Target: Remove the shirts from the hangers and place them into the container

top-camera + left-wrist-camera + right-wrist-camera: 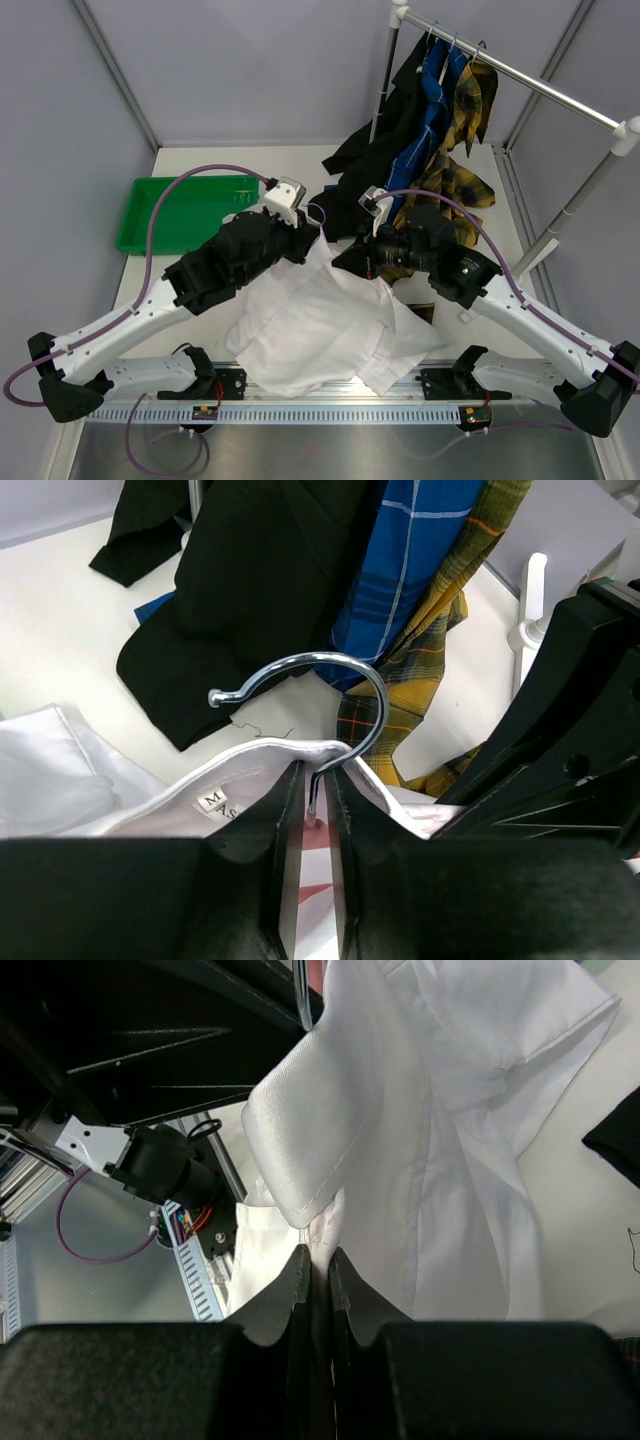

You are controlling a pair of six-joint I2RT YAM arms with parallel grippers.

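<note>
The white shirt [320, 330] is held over the table [250, 160], right of the green tray [170, 215], with its cloth pinched by the right gripper [318, 1260] and its silver hanger hook [300, 659] squeezed by the left gripper [315, 782].

White table [230, 160] — green tray [135, 225] at left, white shirt [320, 330] spread mid-front

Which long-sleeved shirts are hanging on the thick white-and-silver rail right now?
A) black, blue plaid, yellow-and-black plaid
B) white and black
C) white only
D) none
A: the black shirt, blue plaid shirt and yellow-and-black plaid shirt hang from the white-and-silver rail; the plain white shirt is off it.
</note>
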